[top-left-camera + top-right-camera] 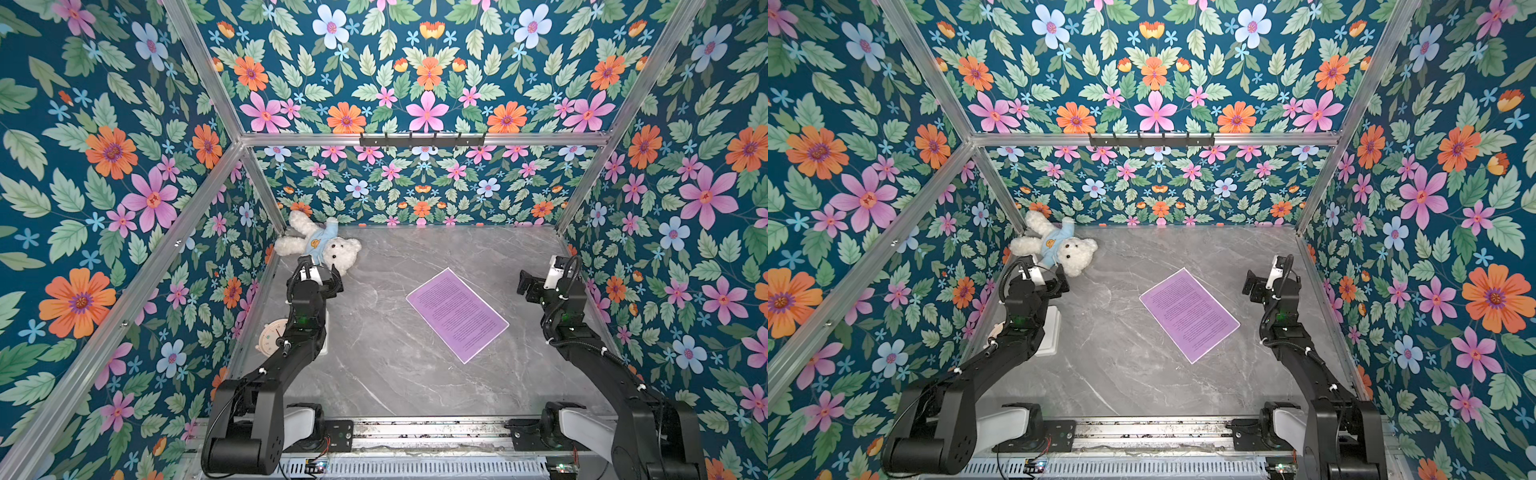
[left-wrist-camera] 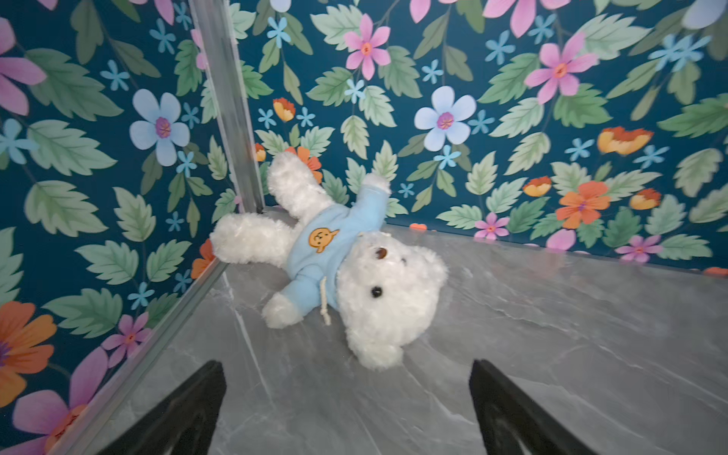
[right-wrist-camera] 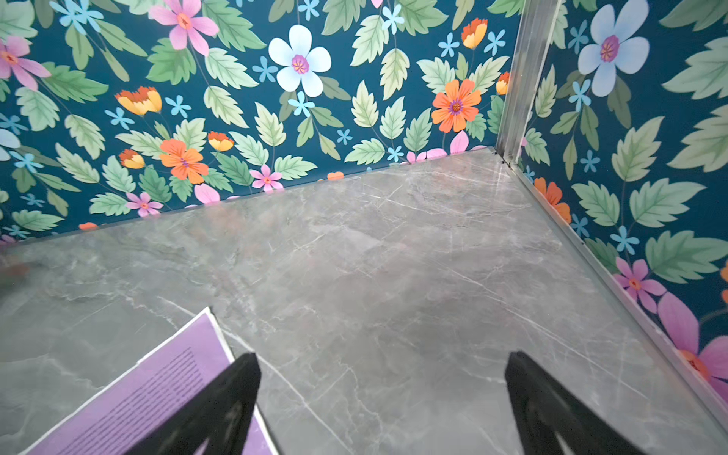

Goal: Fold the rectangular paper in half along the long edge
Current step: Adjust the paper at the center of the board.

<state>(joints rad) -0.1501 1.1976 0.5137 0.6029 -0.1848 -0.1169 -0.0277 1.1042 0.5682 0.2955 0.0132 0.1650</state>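
Rectangular paper (image 1: 457,314) lay flat, unfolded, a little right of the tabletop's (image 1: 386,374) middle; left gripper (image 2: 346,368) and right gripper (image 3: 382,356) hovered clear, fingers wide, empty.

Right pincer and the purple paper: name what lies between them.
Only bare grey tabletop lies between the right pincer and the rectangular paper, in both top views.

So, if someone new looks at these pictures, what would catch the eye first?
The loud floral walls surround everything. On the grey marble table, the lilac rectangular paper lies flat, right of centre. A white teddy bear in a blue hoodie lies in the far left corner.
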